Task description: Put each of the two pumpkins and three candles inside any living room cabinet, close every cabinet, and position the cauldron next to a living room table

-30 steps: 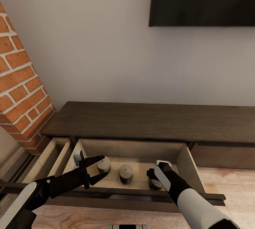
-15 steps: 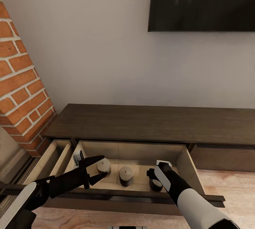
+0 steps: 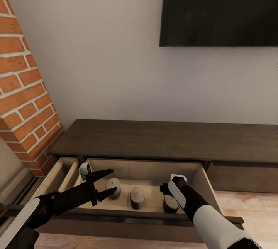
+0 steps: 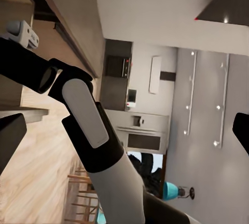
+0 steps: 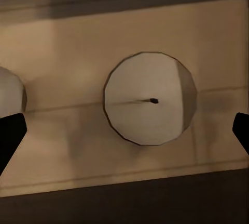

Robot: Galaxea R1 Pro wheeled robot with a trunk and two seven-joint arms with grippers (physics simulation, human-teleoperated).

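Right tool (image 3: 166, 192) hangs with jaws apart above a candle (image 5: 150, 99) in the cabinet (image 3: 162, 140) drawer; it seems light, rigid, best gripped across its sides.

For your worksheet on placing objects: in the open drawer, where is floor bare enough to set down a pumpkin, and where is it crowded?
The open drawer is crowded along the front: three candles in a row, with the left hand and right hand over the outer two. Bare floor lies behind the candles, along the back wall.

The right arm (image 3: 193, 202) hides part of the third candle (image 3: 168, 204).
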